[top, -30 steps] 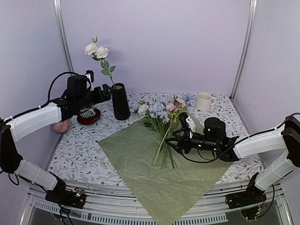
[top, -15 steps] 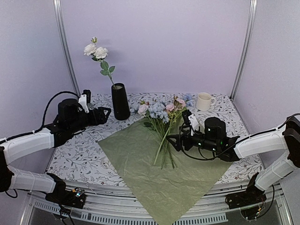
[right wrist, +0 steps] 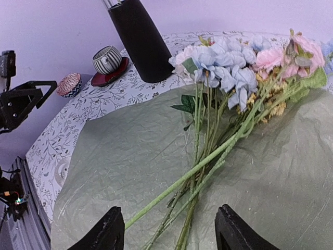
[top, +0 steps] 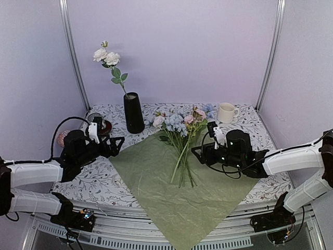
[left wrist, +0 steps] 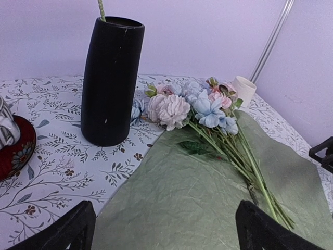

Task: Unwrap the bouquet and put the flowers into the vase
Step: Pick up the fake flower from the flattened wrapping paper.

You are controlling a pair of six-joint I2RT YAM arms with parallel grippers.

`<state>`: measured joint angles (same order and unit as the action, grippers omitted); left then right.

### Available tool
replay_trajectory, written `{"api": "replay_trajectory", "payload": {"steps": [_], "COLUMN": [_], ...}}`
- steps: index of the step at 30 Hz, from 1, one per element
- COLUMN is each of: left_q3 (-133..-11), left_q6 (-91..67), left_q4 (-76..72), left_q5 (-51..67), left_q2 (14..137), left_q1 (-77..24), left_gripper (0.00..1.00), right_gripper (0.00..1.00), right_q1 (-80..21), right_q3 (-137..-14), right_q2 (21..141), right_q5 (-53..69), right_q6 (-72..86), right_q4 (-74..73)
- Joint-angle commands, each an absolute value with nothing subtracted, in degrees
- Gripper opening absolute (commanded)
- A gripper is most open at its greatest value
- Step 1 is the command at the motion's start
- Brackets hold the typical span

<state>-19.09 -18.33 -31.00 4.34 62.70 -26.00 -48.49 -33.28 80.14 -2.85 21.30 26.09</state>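
The flowers (top: 179, 140) lie on the spread paper (top: 177, 198), mid-surface (top: 250, 122). The vase (top: 133, 113), holding one stem (top: 112, 65), stands behind them to the left, a mug (top: 226, 112) behind right.

No writing, label, brand or number can be read anywhere: the tall matte black tapered vase (left wrist: 110, 78), the white ceramic mug (top: 226, 112) and the leaf-printed surface (top: 96, 183) carry none (only twig patterns).
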Motion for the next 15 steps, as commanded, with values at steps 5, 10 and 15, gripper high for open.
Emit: {"api": "replay_trajectory", "payload": {"steps": [5, 10, 15], "left_q3": [-17.5, -17.4, -16.6], "left_q6": [-18.3, -17.9, -17.5], "left_q4": [-38.0, -37.3, -37.3], "left_q5": [7.4, 8.2, 8.2], "left_q2": [60.0, 57.9, 56.1], "left_q1": [-26.6, -26.7, -26.8], "left_gripper": [0.96, 0.96, 0.96], "right_gripper": [0.46, 0.47, 0.46], "right_q1": [-48.7, -48.8, -48.6], "right_q3": [-42.9, -52.6, -58.7], "right_q2": [86.1, 93.8, 99.0], "right_q5": [-4.1, -3.5, -7.2], "right_q6": [34.3, 37.0, 39.5], "right_q4": [7.6, -2.2, -6.3]}}
